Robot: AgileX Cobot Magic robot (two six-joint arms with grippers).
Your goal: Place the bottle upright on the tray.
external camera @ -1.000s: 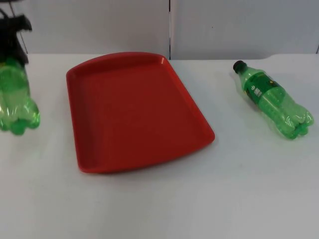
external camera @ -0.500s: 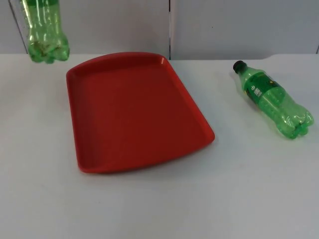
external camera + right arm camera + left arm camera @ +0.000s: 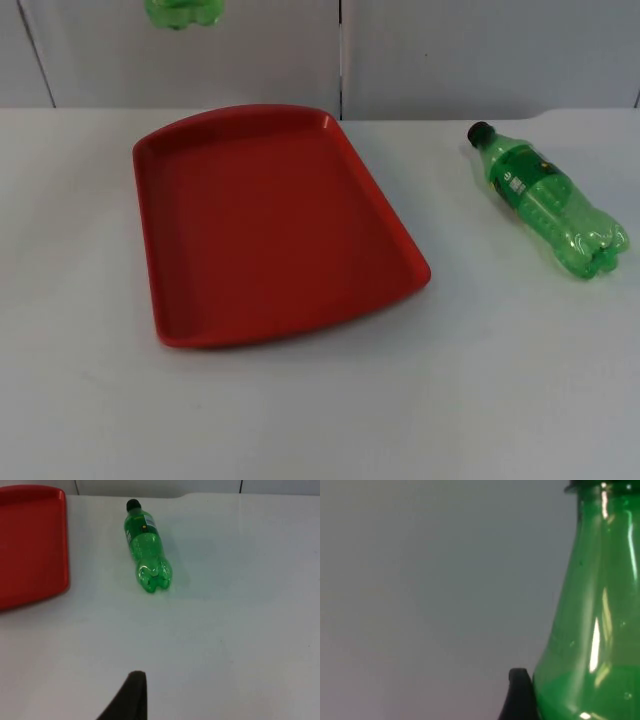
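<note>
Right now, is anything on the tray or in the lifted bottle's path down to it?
Nothing visible. The red tray holds nothing, and the lifted bottle hangs above its far left corner. The second bottle lies on the table to the tray's right, apart from it.

The clear green plastic bottle [image 3: 183, 12] held by the left gripper [image 3: 520, 695] now hangs higher, before the grey wall instead of beside the tray.

My white table [image 3: 300, 420] carries a red tray [image 3: 270, 220] and, well apart to its right, a green bottle [image 3: 550, 200] lying on its side, cap toward the grey wall [image 3: 480, 50].
</note>
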